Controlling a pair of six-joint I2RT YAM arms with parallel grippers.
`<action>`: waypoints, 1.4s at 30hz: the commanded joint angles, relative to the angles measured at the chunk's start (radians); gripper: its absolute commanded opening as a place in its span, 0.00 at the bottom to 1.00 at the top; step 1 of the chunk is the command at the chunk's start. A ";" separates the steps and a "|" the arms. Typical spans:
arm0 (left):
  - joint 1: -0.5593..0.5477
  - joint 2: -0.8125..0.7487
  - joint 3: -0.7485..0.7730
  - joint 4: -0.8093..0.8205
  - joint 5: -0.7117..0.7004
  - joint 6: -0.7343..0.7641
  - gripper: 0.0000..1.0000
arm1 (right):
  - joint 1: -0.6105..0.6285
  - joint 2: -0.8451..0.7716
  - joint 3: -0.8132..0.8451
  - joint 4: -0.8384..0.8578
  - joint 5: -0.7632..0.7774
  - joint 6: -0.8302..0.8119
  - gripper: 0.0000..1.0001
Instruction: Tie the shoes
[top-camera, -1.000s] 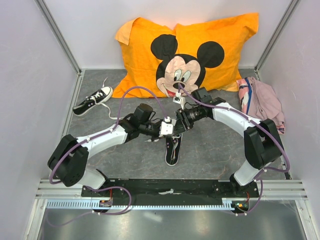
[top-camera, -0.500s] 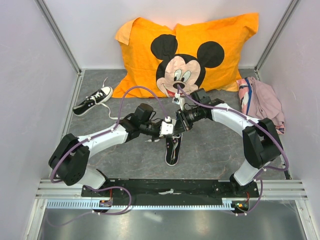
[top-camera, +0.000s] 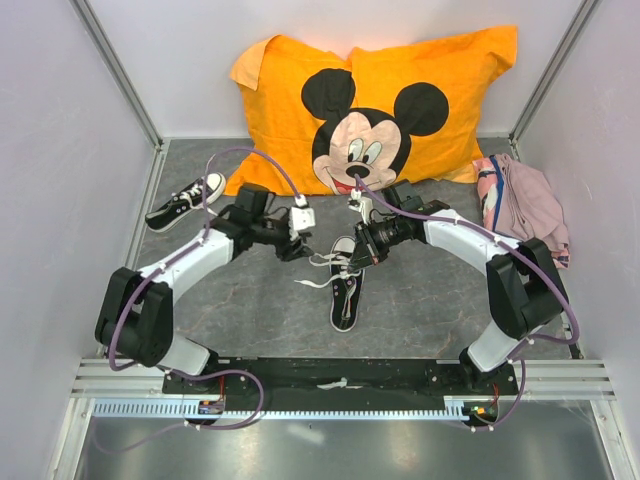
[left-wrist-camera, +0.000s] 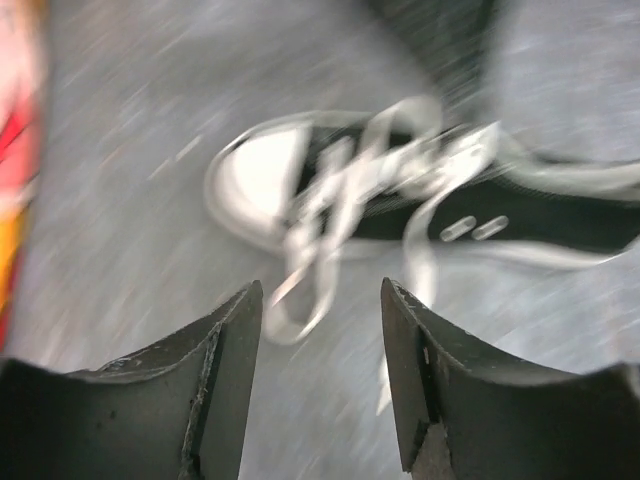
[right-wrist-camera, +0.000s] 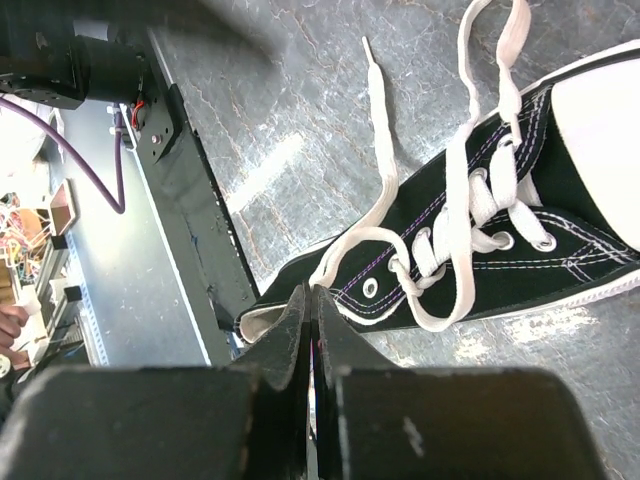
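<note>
– Black canvas shoe (top-camera: 343, 300) with a white rubber sole, upright in the middle of the desk (top-camera: 430, 310) between the two arms. Laces are undone and spill to its left. The other shoe (top-camera: 186, 203) sits well apart at the far left, near the orange pillow (top-camera: 280, 80).
– Tool status?
– Left tool (left-wrist-camera: 320, 300): jaws apart, nothing between them, just left of the shoe and looking down on it. That view is blurred. Right tool (right-wrist-camera: 310, 300): jaws pressed together, over the laces, nearer the toe end. One lace (right-wrist-camera: 372, 245) runs straight into the closed tips, so I judge it pinched there.
– Handling assessment?
– The shoe is light and likely to slide on the desk if a lace is hauled hard. The canvas is soft; the sole and toe cap are stiff. The laces are flat and limp, so they will sag and twist. Nothing is fragile.
– Recommended hold?
– Not the shoe body. Take each lace along its free length, short of the stiff tip and near enough to the eyelets to keep it taut. The second lace (right-wrist-camera: 385, 130) lies loose on the desk, open to the left tool.
</note>
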 joint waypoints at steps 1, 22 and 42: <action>0.079 0.059 0.094 -0.128 0.047 0.156 0.57 | -0.001 -0.035 0.006 0.024 0.004 0.000 0.00; 0.038 0.391 0.285 -0.237 -0.078 0.456 0.52 | -0.001 -0.010 0.034 0.002 0.015 0.000 0.00; 0.039 0.389 0.329 -0.421 -0.099 0.509 0.02 | -0.009 0.010 0.034 0.008 0.041 0.000 0.00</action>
